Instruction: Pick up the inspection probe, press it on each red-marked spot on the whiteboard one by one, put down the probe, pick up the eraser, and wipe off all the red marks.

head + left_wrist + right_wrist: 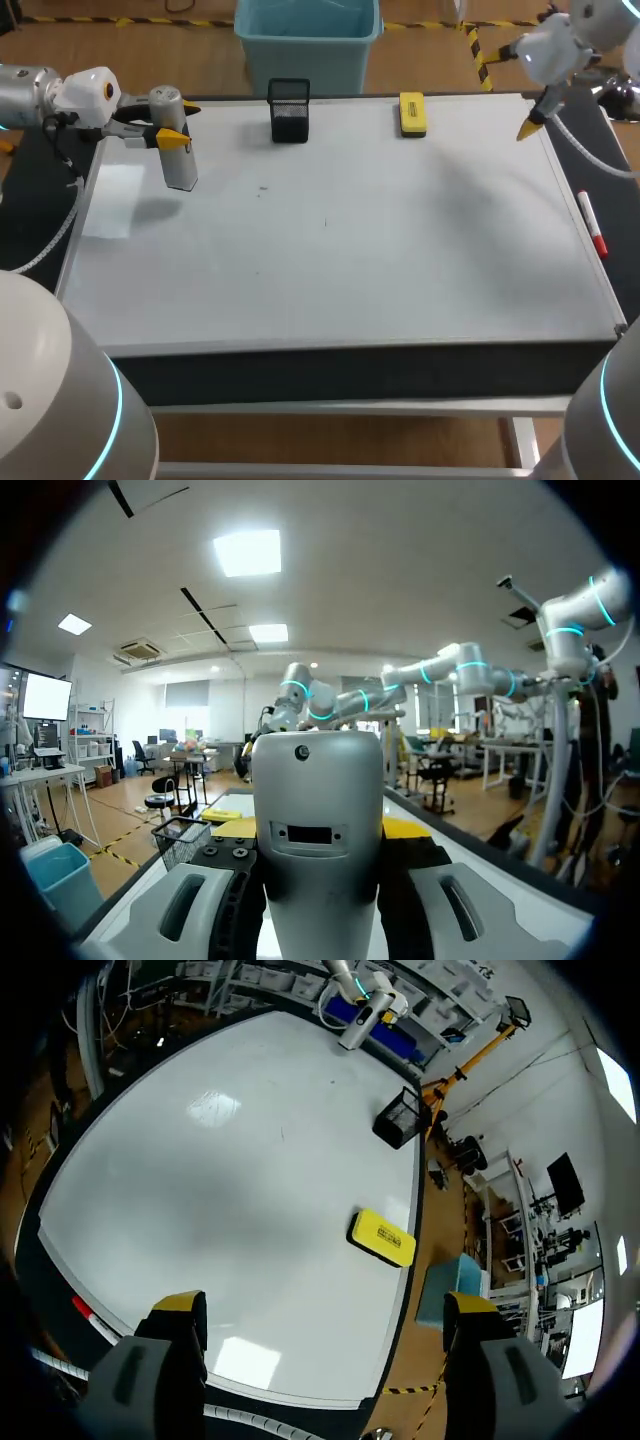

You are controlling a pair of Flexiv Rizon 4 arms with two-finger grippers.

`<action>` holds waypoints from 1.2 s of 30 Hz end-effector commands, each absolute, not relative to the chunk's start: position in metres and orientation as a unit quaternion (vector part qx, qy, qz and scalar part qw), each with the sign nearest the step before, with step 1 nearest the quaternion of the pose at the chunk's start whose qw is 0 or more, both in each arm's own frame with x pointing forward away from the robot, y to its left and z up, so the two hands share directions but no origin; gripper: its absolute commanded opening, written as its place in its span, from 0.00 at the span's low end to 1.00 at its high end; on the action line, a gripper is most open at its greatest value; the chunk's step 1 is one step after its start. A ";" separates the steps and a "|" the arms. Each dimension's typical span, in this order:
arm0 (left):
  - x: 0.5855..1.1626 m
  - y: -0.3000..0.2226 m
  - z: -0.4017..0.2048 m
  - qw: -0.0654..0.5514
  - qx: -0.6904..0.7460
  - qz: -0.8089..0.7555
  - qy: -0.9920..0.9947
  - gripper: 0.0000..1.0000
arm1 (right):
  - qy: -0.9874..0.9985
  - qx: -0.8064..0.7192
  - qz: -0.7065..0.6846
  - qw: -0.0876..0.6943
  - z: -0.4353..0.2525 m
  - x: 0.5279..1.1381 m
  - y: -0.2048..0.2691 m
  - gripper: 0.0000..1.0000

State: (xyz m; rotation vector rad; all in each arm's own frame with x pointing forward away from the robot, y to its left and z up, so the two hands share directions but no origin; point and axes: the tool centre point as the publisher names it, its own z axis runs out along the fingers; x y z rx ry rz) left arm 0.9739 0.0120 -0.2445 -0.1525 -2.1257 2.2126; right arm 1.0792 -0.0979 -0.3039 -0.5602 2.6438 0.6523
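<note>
My left gripper (172, 135) is shut on the grey inspection probe (178, 150), holding it upright above the far left part of the whiteboard (380, 260). In the left wrist view the probe (318, 820) fills the gap between the grey fingers (190, 910). The yellow eraser (412, 113) lies at the board's far edge, right of the middle; it also shows ahead of my right gripper (325, 1310) as the eraser (381, 1237). My right gripper (530, 125) hangs open and empty over the far right corner. Only faint small specks (262, 187) show on the board; I see no red marks.
A black mesh basket (289, 110) stands at the far edge, between the probe and the eraser. A red-capped marker (592, 225) lies on the dark strip along the board's right edge. A pale patch of light (115, 195) falls under the probe.
</note>
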 end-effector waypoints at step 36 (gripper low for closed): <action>1.004 -0.028 -0.203 0.052 -0.084 0.732 -0.674 0.00 | 0.929 -0.158 0.238 0.236 -0.290 1.050 -0.110 1.00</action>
